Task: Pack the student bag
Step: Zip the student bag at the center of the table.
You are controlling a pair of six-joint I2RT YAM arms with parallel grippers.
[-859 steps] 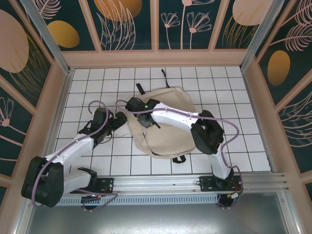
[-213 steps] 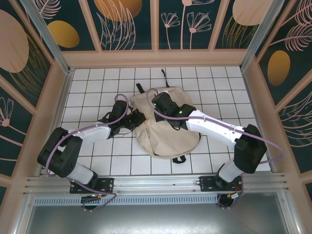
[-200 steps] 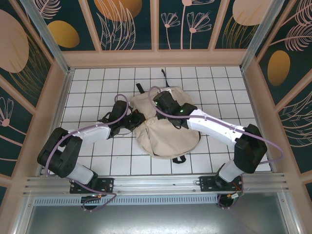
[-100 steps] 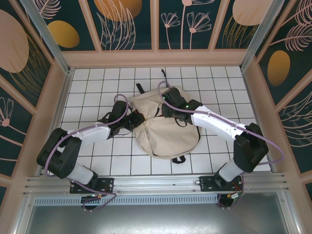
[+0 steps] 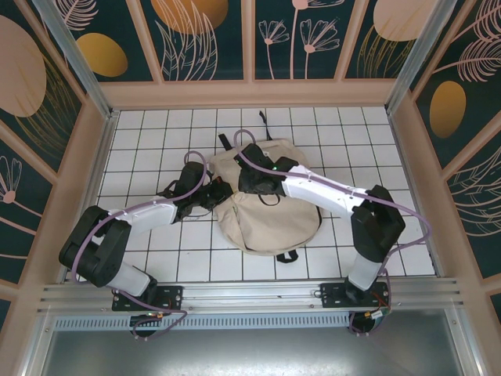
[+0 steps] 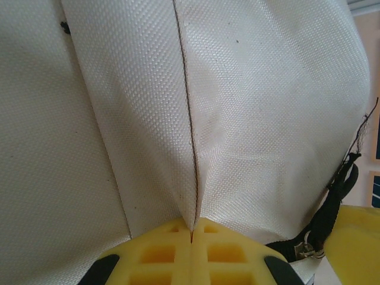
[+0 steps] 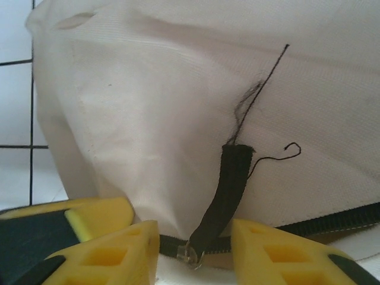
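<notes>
The student bag point(image 5: 270, 215), beige with black straps, lies flat mid-table. My left gripper point(image 5: 221, 193) is at its left edge, shut on a pinched fold of the bag's fabric point(image 6: 191, 230); the cloth point(image 6: 249, 107) rises from the pads in a crease. My right gripper point(image 5: 249, 180) sits over the bag's upper left, close to the left one. It is open point(image 7: 193, 237), with a black zipper pull point(image 7: 228, 190) and its metal ring hanging between the yellow fingers, untouched. The black zipper line point(image 7: 332, 222) runs off to the right.
The white tiled table point(image 5: 156, 141) is boxed in by dark, leaf-printed walls in tan frames on three sides. Loose black straps point(image 5: 225, 142) trail from the bag's far end and one point(image 5: 288, 255) from its near end. The zipper pull point(image 6: 309, 249) lies right of the left pads.
The right gripper rose a little and began closing, ending beside the left gripper. The left gripper has moved in and closed on the bag's fabric.
</notes>
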